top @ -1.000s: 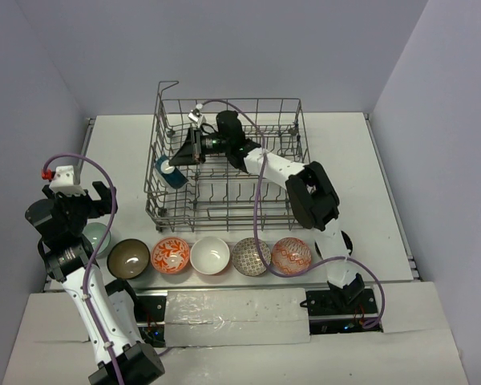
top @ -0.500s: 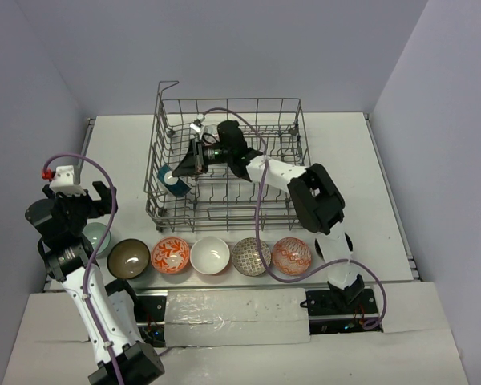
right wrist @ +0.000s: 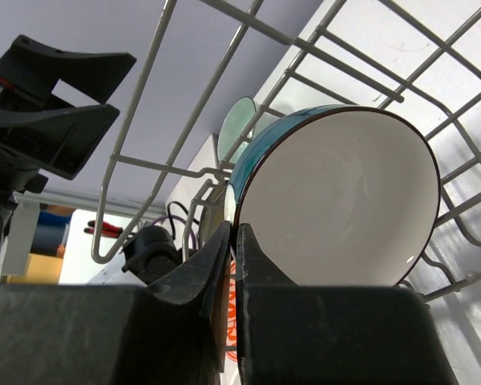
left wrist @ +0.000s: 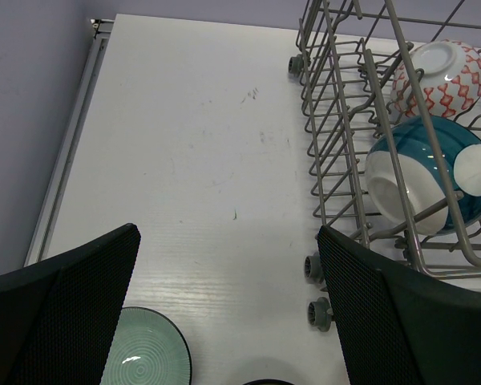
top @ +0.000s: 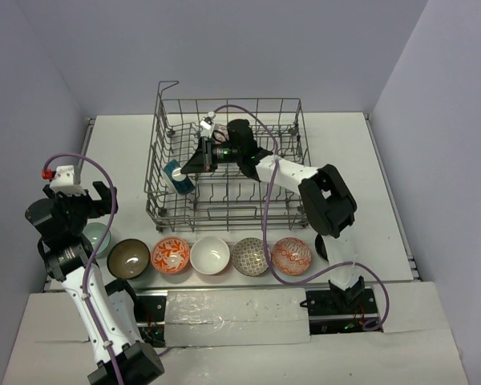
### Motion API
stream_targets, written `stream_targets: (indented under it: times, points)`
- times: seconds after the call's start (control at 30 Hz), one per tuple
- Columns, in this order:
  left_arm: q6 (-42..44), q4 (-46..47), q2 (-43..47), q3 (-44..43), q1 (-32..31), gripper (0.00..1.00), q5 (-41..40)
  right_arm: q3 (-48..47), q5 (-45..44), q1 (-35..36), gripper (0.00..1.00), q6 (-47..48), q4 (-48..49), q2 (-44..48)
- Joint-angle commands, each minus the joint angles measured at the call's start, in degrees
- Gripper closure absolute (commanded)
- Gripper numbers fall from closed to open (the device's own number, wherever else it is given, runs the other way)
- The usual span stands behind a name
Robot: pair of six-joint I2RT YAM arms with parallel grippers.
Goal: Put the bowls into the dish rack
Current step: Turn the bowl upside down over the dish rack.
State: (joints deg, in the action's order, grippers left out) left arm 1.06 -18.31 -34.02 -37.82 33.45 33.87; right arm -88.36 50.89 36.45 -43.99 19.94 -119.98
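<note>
One teal bowl: white inside, on edge, rim pinched by right gripper.
Dish rack: teal bowl at left end, red-patterned bowl beside it.
Left gripper: spread wide, nothing held.

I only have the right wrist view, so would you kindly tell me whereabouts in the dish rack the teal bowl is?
Observer: On the left side of the dish rack, the teal bowl stands on edge among the tines, your right gripper shut on its rim.
Operator: Thanks. How many bowls are outside?
Observer: Seven, along the near edge of the table, from the pale green bowl to the dark bowl partly hidden under your right arm.
Operator: And the left gripper?
Observer: The left gripper is open, hovering near the pale green bowl.
</note>
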Motion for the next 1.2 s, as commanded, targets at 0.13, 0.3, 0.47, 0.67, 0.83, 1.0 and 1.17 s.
stream_targets:
  times: [0.13, 0.3, 0.47, 0.67, 0.83, 1.0, 1.17]
  points:
    - [1.0, 1.1, -0.1, -0.1, 0.3, 0.01, 2.0, 2.2, -3.1, -1.3, 1.00, -0.7, -1.9, 0.9]
    - [1.0, 1.0, -0.3, -0.1, 0.3, 0.01, 2.3, 2.8, -3.6, -1.2, 1.00, -0.1, -2.2, 0.0]
    - [1.0, 0.8, -0.5, -0.2, 0.3, 0.01, 2.5, 3.2, -5.3, -1.3, 0.99, 2.6, -4.2, -0.3]
    - [1.0, 0.7, -0.5, -0.1, 0.2, 0.01, 2.7, 3.5, -8.9, -1.8, 1.00, 4.9, -7.8, -0.1]
    - [1.0, 0.7, -0.5, -0.2, 0.3, 0.01, 2.8, 4.0, -10.7, -2.8, 1.00, 4.7, -9.3, 0.5]
    - [1.0, 0.6, -0.4, -0.2, 0.3, 0.01, 3.0, 4.8, -10.9, -3.0, 1.00, 2.2, -9.0, 0.7]
    - [1.0, 0.5, -0.5, -0.2, 0.2, 0.01, 3.0, 4.6, -10.2, -2.9, 1.00, -3.6, -7.6, 0.5]
